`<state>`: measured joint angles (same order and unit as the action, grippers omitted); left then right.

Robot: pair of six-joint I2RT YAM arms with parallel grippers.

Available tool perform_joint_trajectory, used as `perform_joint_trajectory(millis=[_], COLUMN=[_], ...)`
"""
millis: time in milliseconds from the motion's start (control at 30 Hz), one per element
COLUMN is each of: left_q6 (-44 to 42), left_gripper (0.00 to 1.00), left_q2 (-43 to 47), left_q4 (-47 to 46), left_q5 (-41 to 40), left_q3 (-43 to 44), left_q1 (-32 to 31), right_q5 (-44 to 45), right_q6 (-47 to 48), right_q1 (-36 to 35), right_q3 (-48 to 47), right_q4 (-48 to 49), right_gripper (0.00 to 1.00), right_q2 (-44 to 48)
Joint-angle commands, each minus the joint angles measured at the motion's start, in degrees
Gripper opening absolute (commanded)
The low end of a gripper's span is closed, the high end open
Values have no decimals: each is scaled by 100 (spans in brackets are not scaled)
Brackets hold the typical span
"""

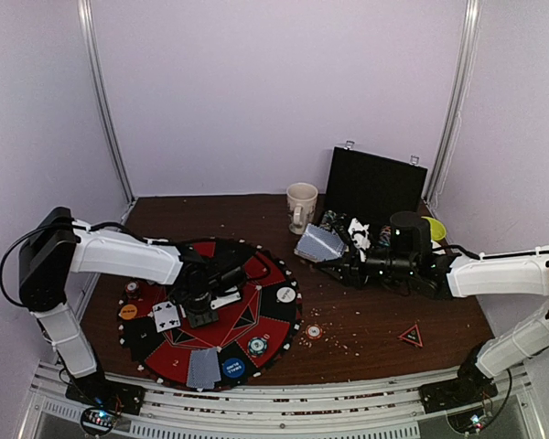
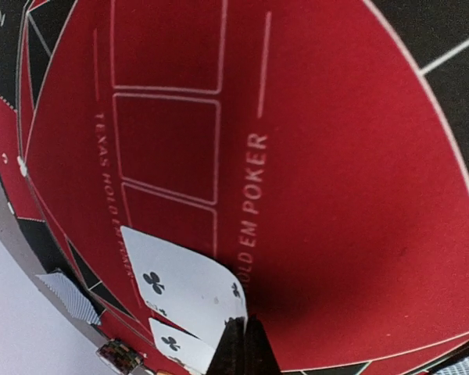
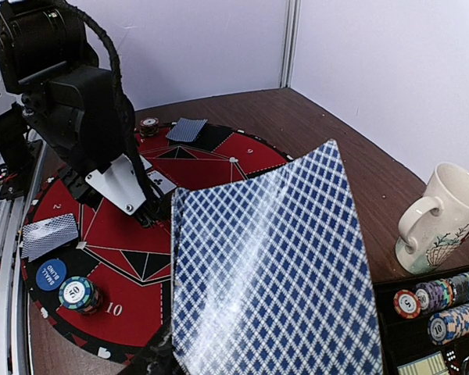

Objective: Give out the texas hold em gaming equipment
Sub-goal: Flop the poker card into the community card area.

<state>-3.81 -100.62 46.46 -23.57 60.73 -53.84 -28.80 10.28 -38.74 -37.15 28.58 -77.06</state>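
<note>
Jaws of left gripper point(image 2: 242, 348) fully closed, tips at edge of face-up club cards point(image 2: 184, 285) on poker mat point(image 1: 256, 302); right gripper point(image 1: 339, 261) clamped on blue-backed cards point(image 3: 273, 273), held aloft beside mat; cards likely light, slick, flexible; pinch flat near edge.

Enclosure: three plain walls, pale lilac, matt and unmarked: back wall point(image 1: 274, 91), left wall point(image 1: 37, 110), right wall point(image 1: 522, 110). A slim metal post stands at each back corner, left post point(image 1: 108, 110) and right post point(image 1: 456, 101); both splay outward toward the top in the overhead view.

Table point(image 1: 366, 302): dark brown wood-grain top, reaching to the back wall. Small pale specks lie scattered over its right half.

Slotted aluminium rails point(image 1: 302, 407) run along the near edge of the table, silver, several in parallel.

Light: even and diffuse. Shadows are soft. The wood shows a dull sheen in the right wrist view.
</note>
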Motion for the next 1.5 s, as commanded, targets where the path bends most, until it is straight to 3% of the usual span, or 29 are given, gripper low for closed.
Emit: perform_joint_trajectory(millis=[0,500,800,1033,1233,1467], left_q6=[-126,84,1229,1958,2247,2050], left_gripper=[0,0,0,0,0,0], left_q2=[-263,-952,-1592,-1676,-1566,-1436], left_q4=[405,1348,2162,2449,2220,1763], left_q5=[835,621,317,342,231,-842], left_q3=[466,1580,2496,2447,1794,1533], left_q1=[14,31,11,-84,-100,-161], right_q5=[-32,17,38,32,-7,-47], right_q6=[2,66,78,150,129,110], right_q1=[33,33,33,33,33,42], right_q3=[-102,-139,-134,-175,-160,-180], right_q4=[50,-84,-80,-158,-101,-107], right_gripper=[47,47,47,47,47,47], right_q2=[100,186,217,255,271,285])
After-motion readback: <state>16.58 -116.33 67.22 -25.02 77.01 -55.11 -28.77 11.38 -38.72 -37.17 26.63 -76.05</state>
